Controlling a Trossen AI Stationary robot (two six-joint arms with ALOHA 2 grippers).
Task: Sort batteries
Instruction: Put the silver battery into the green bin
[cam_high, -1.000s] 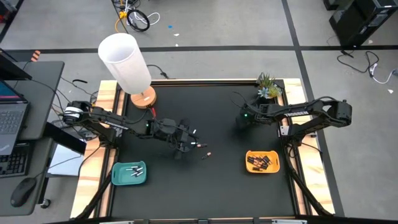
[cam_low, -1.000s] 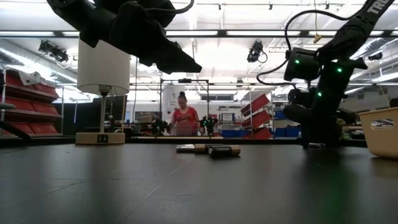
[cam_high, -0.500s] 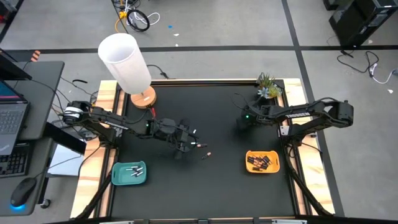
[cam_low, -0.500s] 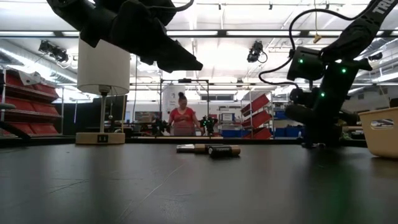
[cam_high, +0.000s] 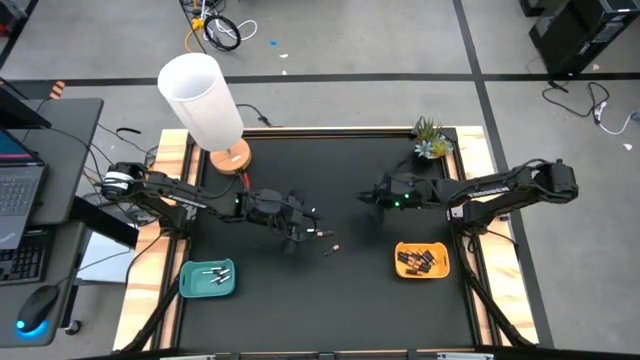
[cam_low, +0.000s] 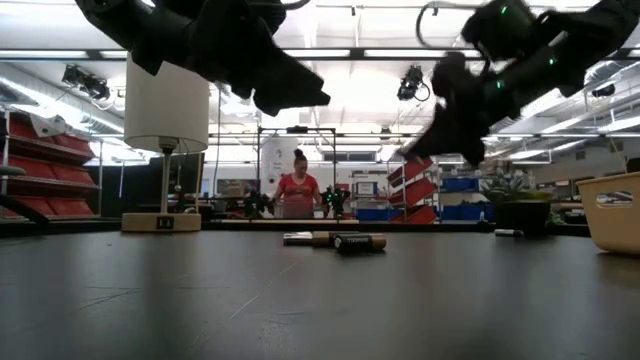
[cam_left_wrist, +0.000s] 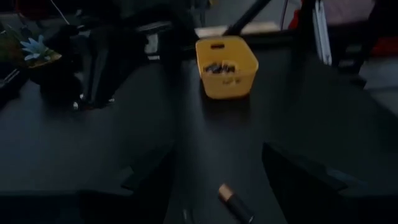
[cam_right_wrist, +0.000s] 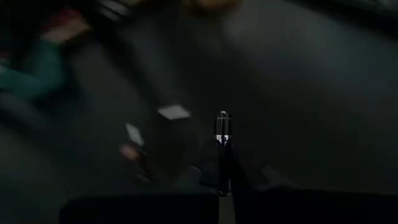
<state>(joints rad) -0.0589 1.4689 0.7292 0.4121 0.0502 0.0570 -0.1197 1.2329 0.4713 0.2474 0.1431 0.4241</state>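
Right pincer (cam_high: 368, 196) is pinching a thin dark battery (cam_right_wrist: 222, 146), hanging above the bench (cam_high: 340, 290) just past the yellow tray (cam_high: 421, 260). Left pincer (cam_high: 300, 228) is sitting wide open over loose batteries (cam_high: 326, 240) farther from that tray.

The batteries (cam_high: 421, 260) in the yellow tray (cam_high: 400, 266) — too small to count — blur together.

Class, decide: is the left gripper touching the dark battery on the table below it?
Apart. The left wrist view shows the dark battery lying on the table between the left gripper's open fingers, clear of both.
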